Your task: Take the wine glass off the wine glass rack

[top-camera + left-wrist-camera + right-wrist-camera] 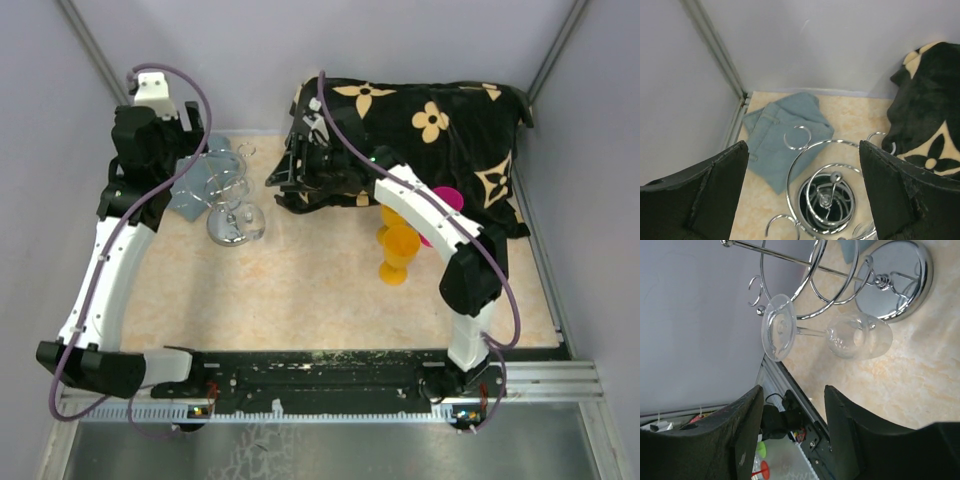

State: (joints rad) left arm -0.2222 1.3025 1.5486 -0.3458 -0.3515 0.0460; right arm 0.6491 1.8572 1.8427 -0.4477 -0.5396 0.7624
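The wine glass (855, 337) hangs bowl-down on the wine glass rack (895, 282). Its foot appears to be caught at one of the chrome rings, and its bowl sits just beside the rack's shiny round base, toward the far left of the table (300, 300). The right gripper (792, 400) faces the glass from the side, apart from it, with its jaws parted and nothing between them. The left gripper (802, 165) hovers above the rack's central post, pointing almost level, spread wide and likewise empty. A grey-blue cloth (775, 135) lies on the table just beyond the rack. This looks like the approach step, with no grasp made and the glass not yet off the rack. The next move probably calls for the right gripper to advance until the thin stem, between foot and bowl, lies between its jaws, and then close gently. The foot would likely have to slide out sideways through the ring's opening rather than be pulled straight away. The wire rack looks light and could tip or drag along, so the left gripper may need to steady it.
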